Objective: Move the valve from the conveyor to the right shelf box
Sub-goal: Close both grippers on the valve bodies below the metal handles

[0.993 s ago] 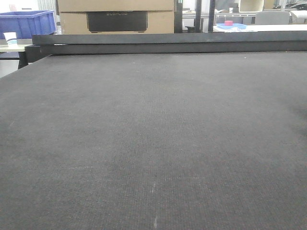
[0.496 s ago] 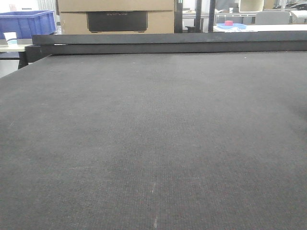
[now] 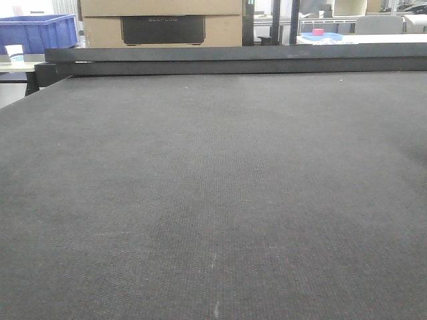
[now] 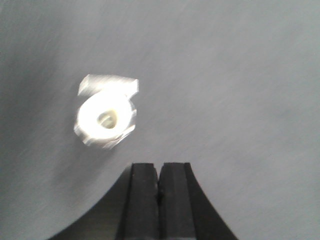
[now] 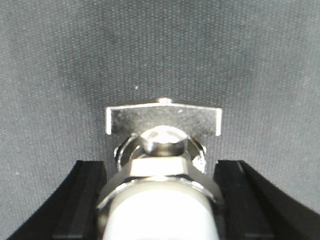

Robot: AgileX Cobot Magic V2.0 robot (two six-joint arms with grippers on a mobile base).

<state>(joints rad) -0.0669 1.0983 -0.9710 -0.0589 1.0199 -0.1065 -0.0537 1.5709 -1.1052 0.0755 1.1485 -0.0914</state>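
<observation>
In the right wrist view a metal valve (image 5: 162, 150) with a flat silver handle and a pale body fills the gap between my right gripper's (image 5: 160, 165) black fingers (image 5: 87, 200), which press its two sides. The handle points away from me over the conveyor (image 5: 250, 60). In the left wrist view another valve (image 4: 106, 119), blurred and seen end-on as a pale ring, lies on the belt ahead and left of my left gripper (image 4: 159, 167), whose jaws are shut with nothing between them. The front view shows the dark belt (image 3: 213, 187). The right shelf box is out of view.
A black rail (image 3: 233, 60) runs along the belt's far edge. Behind it stand a cardboard box (image 3: 160, 23), a blue bin (image 3: 37, 30) at the left, and a table with a small red item (image 3: 318, 32) at the right.
</observation>
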